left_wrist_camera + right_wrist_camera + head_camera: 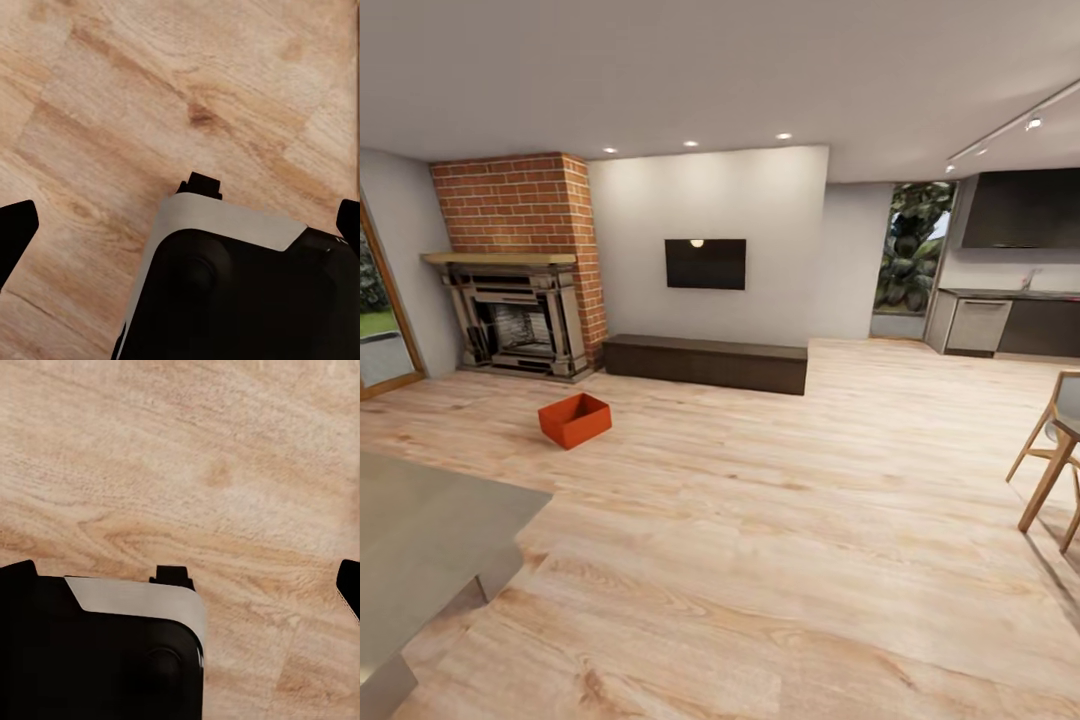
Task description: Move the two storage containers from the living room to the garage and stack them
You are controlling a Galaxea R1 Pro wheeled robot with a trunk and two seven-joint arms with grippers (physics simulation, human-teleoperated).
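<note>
One storage container [575, 420], a lidless red-orange box, sits on the light wood plank floor [780, 500] of the living room, in front of the brick fireplace [520, 315] and some way ahead on my left. The garage is out of view. My left gripper [182, 225] hangs open over bare planks, its dark fingertips [15, 232] far apart with nothing between them. My right gripper [184, 577] is likewise open above the planks, with its fingertips [19, 574] spread wide. Both hang beside my black and grey base [225, 292].
A low dark cabinet [705, 362] runs under the wall TV [705, 263]. A grey table [420, 530] stands close at the lower left, a wooden chair [1050, 450] at the right. A kitchen counter [1010, 325] is at the far right and a glazed door [375, 320] at the left.
</note>
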